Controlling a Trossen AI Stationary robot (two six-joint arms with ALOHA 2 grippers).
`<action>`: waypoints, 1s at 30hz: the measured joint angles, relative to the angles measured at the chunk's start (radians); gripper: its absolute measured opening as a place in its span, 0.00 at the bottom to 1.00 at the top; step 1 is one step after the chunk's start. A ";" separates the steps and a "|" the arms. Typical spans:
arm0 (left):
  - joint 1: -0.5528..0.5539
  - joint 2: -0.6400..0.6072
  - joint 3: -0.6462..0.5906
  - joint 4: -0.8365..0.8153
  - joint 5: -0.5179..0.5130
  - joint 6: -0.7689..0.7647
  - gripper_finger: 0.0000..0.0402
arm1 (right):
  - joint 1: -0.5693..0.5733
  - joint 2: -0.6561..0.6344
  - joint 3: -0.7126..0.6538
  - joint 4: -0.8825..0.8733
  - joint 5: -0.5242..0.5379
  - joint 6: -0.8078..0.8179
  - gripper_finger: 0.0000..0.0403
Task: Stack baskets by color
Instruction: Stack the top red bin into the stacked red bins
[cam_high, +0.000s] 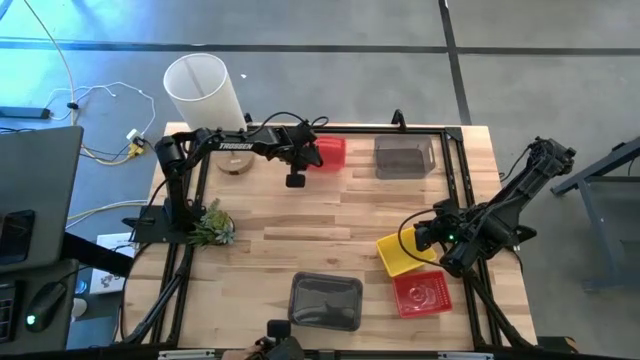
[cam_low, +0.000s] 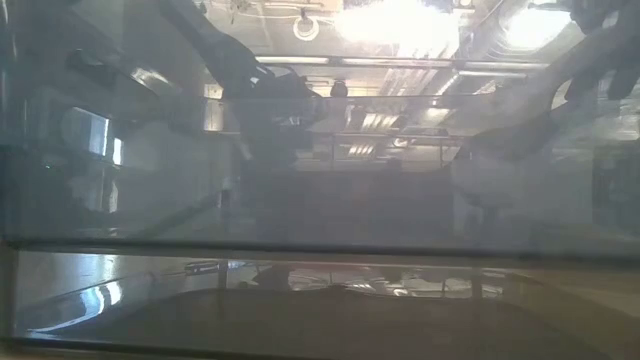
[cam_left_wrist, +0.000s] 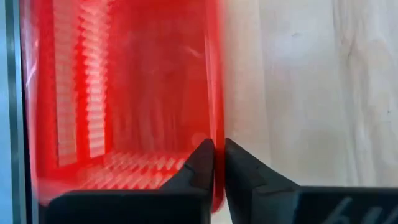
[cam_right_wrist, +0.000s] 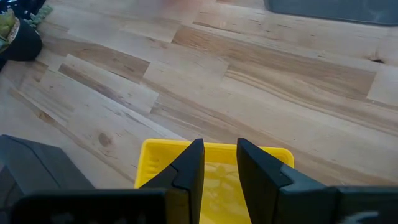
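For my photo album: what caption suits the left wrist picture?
Left gripper shut on the wall of a red basket on the wooden table.

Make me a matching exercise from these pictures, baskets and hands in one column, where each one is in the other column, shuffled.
Column one:
1. left hand
2. right hand
3. grey basket at the near edge
4. red basket at the near right

Column two:
A. lying free beside the yellow basket
B. hovering over the yellow basket
C. clamped on the wall of the far red basket
D. alone, between the two arms

Pairs: 1-C, 2-B, 3-D, 4-A
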 joint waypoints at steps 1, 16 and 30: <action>0.000 0.000 0.000 0.000 -0.002 -0.001 0.02 | 0.000 0.000 0.000 0.001 0.000 0.000 0.20; -0.052 -0.036 0.000 -0.045 -0.116 -0.003 0.00 | 0.000 0.000 0.000 0.111 0.083 -0.091 0.20; -0.262 -0.208 0.000 -0.139 -0.240 -0.052 0.00 | 0.000 0.000 0.000 0.472 0.203 -0.508 0.20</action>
